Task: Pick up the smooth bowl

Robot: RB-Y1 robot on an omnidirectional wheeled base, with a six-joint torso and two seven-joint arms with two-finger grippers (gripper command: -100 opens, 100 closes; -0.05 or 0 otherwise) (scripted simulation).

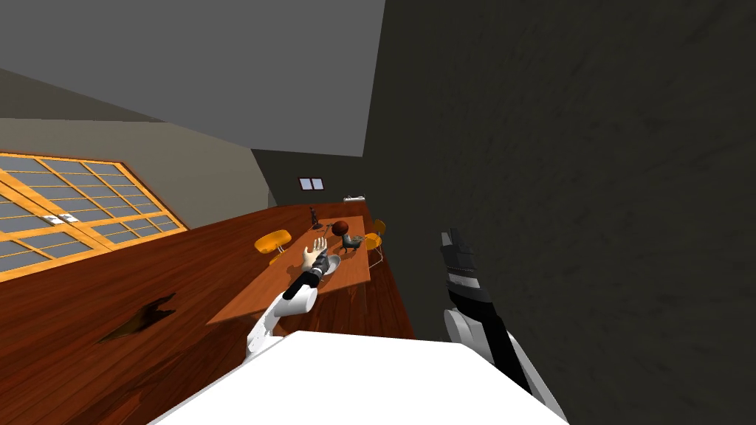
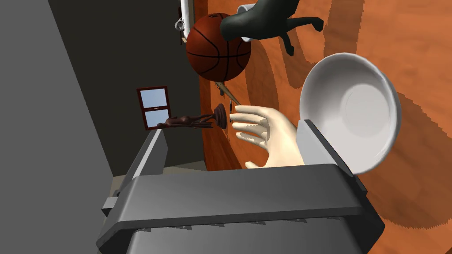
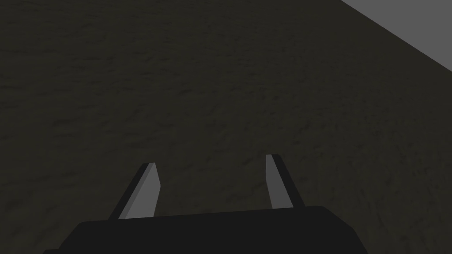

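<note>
The smooth white bowl (image 2: pixel 353 110) lies on the wooden table (image 2: pixel 419 176), just outside one finger (image 2: pixel 315 141) of my left gripper (image 2: pixel 231 130). That gripper is open. A pale model hand (image 2: pixel 265 136) lies between its fingers, which do not touch it. In the head view the left gripper (image 1: pixel 322 260) hovers over the table beside the bowl (image 1: pixel 332 264). My right gripper (image 3: pixel 211 161) is open and holds nothing; it is raised at my right side (image 1: pixel 448 237) near a dark wall.
A basketball (image 2: pixel 218 46), a dark animal figure (image 2: pixel 265 20) and a small dark statuette (image 2: pixel 194 120) stand beyond the bowl. Yellow chairs (image 1: pixel 272 240) (image 1: pixel 376 235) flank the table (image 1: pixel 295 291). The dark wall runs close along its right side.
</note>
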